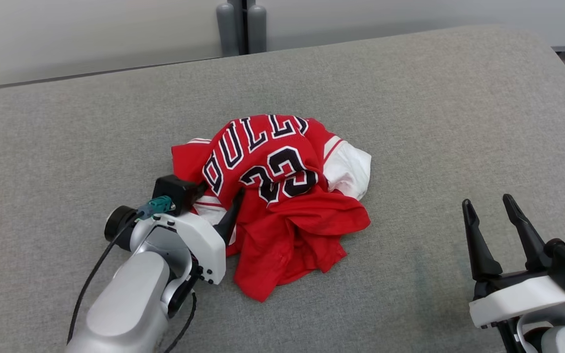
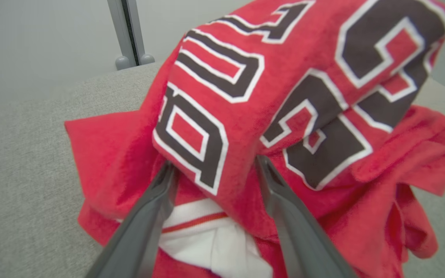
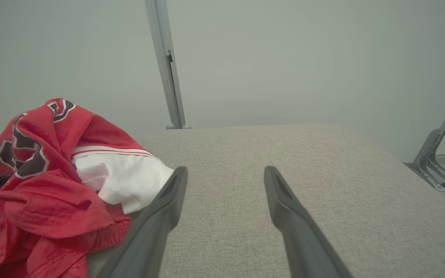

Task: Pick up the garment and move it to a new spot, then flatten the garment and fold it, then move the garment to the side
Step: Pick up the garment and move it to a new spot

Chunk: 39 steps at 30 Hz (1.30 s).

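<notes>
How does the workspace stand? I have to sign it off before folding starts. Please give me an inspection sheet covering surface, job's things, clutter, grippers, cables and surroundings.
Surface: grey fabric pad, no marks seen.
Job's things: red jersey and red shorts, crumpled in a heap mid-pad, with lettering on top and white fabric showing at its right.
Clutter: nothing seen.
Grippers: left gripper open, fingertips tucked under a fold of the jersey. Right gripper open, over bare pad, apart from the jersey.
Cables: black cable runs along the left forearm, clear of the jersey.
Surroundings: pale wall, a grey post behind the pad, a metal bracket beside it.
</notes>
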{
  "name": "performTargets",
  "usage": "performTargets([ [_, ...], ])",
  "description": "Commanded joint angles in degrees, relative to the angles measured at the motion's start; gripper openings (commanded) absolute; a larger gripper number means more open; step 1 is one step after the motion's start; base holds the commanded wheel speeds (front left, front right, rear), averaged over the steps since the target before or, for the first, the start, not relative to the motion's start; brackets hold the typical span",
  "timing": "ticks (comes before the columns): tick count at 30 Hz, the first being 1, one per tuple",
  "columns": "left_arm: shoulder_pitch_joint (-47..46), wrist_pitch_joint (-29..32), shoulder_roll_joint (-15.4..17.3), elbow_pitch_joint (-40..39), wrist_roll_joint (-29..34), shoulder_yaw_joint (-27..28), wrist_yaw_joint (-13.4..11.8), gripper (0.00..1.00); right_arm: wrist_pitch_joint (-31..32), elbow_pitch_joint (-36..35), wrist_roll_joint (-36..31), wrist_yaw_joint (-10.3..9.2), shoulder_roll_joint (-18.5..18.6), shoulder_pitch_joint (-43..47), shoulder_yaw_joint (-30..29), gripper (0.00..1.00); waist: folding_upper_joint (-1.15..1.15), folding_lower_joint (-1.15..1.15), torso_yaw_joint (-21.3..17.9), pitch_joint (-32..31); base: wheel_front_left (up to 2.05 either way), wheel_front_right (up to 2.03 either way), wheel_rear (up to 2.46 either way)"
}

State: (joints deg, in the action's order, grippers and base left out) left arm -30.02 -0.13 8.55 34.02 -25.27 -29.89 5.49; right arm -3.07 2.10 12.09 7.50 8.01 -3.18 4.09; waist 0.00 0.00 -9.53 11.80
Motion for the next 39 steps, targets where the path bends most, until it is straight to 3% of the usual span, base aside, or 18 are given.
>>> performTargets([
  [1,-1.6,-0.6,0.2,0.9,-0.3,0.2,0.3,0.88,-0.6,0.2,0.4,-0.02,0.0,-0.5,-0.2,1.0,0.0,0.0,-0.4,0.4,0.0,0.0,0.0],
  [2,-2.1,-1.0,0.1,1.8,-0.3,0.0,0.5,0.0,-0.7,0.4,0.5,-0.02,0.0,-0.5,-0.3,1.0,0.0,0.0,-0.4,0.5,0.0,0.0,0.0],
  [8,-4.6,-7.4,0.3,1.5,1.5,-0.5,0.5,0.0,-1.2,1.4,0.4,-0.02,-0.3,-0.4,-1.0,1.0,0.0,0.0,0.3,0.2,0.0,0.0,0.0],
  [17,-5.9,-12.6,1.6,-11.0,4.6,-0.5,-2.1,0.0,-0.9,1.1,-0.1,-0.02,-0.3,0.8,-1.3,1.0,0.0,0.0,4.9,-2.4,0.0,0.0,0.0],
  [22,-6.3,-12.4,4.3,-22.5,6.4,0.9,-4.6,0.0,-0.4,0.1,-0.7,-0.02,-0.5,2.1,-1.7,1.0,0.0,0.0,10.4,-4.5,0.0,0.0,0.0],
  [28,-8.5,-6.9,9.6,-33.2,7.1,4.3,-6.6,0.0,0.4,-1.1,-0.9,-0.03,-1.0,3.7,-2.6,1.0,0.0,0.0,19.4,-6.3,0.0,0.0,0.0],
  [34,-13.4,-1.4,14.0,-31.8,3.7,8.6,-4.9,0.0,1.4,-2.5,-1.4,-0.02,-0.8,3.9,-2.4,1.0,0.0,0.0,27.6,-5.4,0.0,0.0,0.0],
  [39,-17.5,-1.6,16.1,-24.2,0.9,11.7,-2.9,0.0,2.5,-3.9,-1.5,-0.02,0.4,2.8,-1.9,1.0,0.0,0.0,30.9,-2.5,0.0,0.0,0.0],
])
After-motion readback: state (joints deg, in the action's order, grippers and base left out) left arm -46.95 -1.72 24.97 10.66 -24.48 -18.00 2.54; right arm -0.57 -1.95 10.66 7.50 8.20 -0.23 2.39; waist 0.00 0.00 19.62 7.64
